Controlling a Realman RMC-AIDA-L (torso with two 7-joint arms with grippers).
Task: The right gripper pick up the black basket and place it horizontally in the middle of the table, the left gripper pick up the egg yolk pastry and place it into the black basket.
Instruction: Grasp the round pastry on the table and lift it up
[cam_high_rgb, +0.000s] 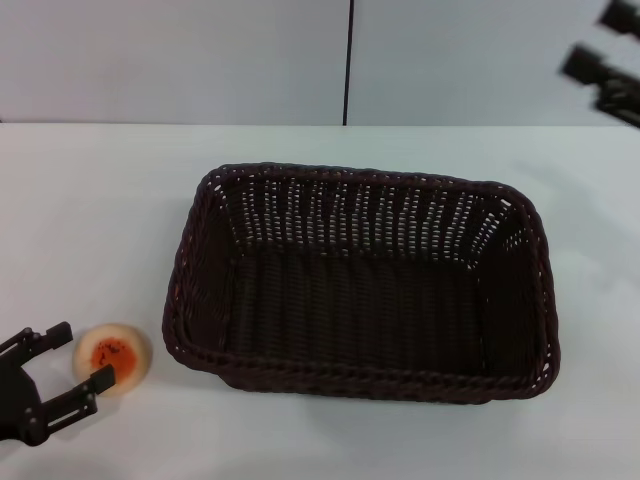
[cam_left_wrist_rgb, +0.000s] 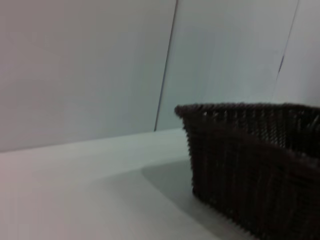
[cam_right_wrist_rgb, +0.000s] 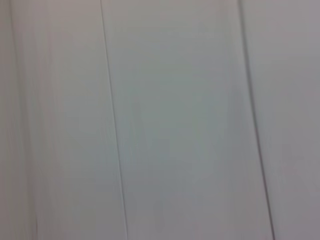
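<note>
The black basket (cam_high_rgb: 360, 285) lies lengthwise across the middle of the white table (cam_high_rgb: 90, 200), open side up and empty. The egg yolk pastry (cam_high_rgb: 118, 352) sits on the table off the basket's near left corner. My left gripper (cam_high_rgb: 81, 357) is open at the pastry's left side; one fingertip (cam_high_rgb: 101, 379) overlaps its near edge and the other lies by its far left edge. My right gripper (cam_high_rgb: 602, 42) hangs raised at the far right, its fingers apart and empty. The left wrist view shows a basket corner (cam_left_wrist_rgb: 250, 165).
A pale wall with a dark vertical seam (cam_high_rgb: 349, 60) stands behind the table's far edge. The right wrist view shows only wall panels (cam_right_wrist_rgb: 175, 125). White tabletop runs left of the basket and along the front edge (cam_high_rgb: 330, 440).
</note>
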